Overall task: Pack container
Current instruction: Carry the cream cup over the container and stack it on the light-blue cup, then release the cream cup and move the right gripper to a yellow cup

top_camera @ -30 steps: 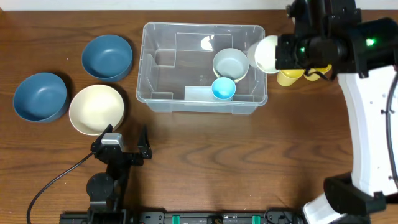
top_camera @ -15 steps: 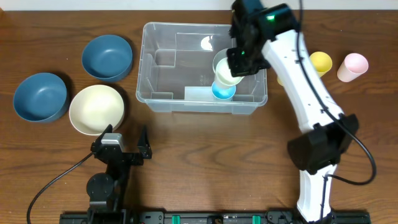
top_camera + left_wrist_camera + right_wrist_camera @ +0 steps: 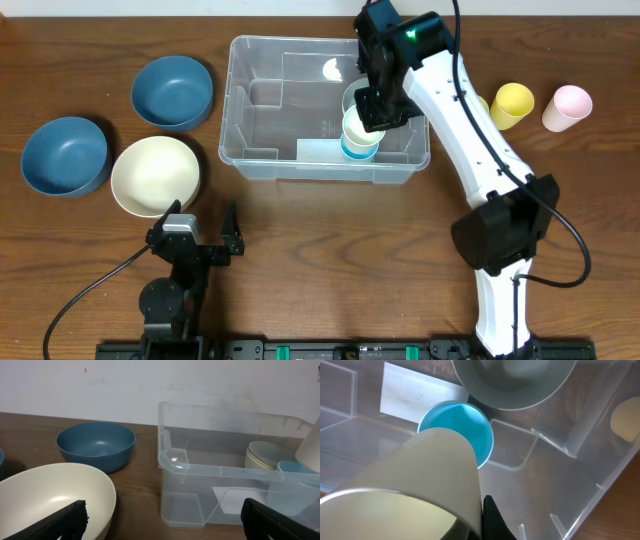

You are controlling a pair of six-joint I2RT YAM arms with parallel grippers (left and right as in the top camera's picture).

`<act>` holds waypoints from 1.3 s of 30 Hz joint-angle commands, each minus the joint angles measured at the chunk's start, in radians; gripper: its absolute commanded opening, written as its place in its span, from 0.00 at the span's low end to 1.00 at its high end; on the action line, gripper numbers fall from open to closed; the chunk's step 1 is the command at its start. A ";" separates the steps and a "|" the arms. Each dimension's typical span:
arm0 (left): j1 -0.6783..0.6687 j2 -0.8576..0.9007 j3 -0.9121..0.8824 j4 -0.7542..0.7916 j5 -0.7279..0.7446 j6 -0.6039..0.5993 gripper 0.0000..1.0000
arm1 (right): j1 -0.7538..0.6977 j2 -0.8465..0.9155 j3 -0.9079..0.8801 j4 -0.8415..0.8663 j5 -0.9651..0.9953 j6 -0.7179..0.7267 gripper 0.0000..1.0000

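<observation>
The clear container (image 3: 240, 100) stands at the table's back middle. Inside it sit a pale bowl (image 3: 350, 100) and a blue cup (image 3: 358, 152). My right gripper (image 3: 375, 105) reaches into it, shut on a cream cup (image 3: 358, 128) that hangs tilted right above the blue cup. In the right wrist view the cream cup (image 3: 420, 475) is pinched at its rim by my right gripper (image 3: 481, 520), with the blue cup (image 3: 465, 425) just beyond. My left gripper (image 3: 198, 228) rests open near the front edge, nothing between its fingers (image 3: 65, 520).
Two blue bowls (image 3: 172, 91) (image 3: 64, 155) and a cream bowl (image 3: 155, 175) lie left of the container. A yellow cup (image 3: 512, 103) and a pink cup (image 3: 567, 107) stand to its right. The right arm spans the table's right half.
The right arm swung left from outside the container's right end into it, carrying the cream cup to just above the blue cup. The left arm stayed still.
</observation>
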 commanded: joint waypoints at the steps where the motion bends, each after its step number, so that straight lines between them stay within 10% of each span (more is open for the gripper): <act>1: 0.006 -0.006 -0.018 -0.034 0.007 0.013 0.98 | 0.010 0.038 0.006 0.000 0.021 -0.011 0.01; 9: 0.006 -0.006 -0.018 -0.034 0.007 0.013 0.98 | 0.011 0.068 0.006 0.006 0.052 -0.003 0.03; 15: 0.006 -0.006 -0.018 -0.034 0.007 0.013 0.98 | 0.011 0.069 0.006 0.025 0.054 -0.009 0.50; 32: 0.006 -0.006 -0.018 -0.034 0.007 0.013 0.98 | -0.060 0.064 0.373 -0.153 0.097 0.014 0.89; 39: 0.006 -0.006 -0.018 -0.034 0.007 0.013 0.98 | -0.263 0.060 0.375 -0.149 0.114 0.092 0.90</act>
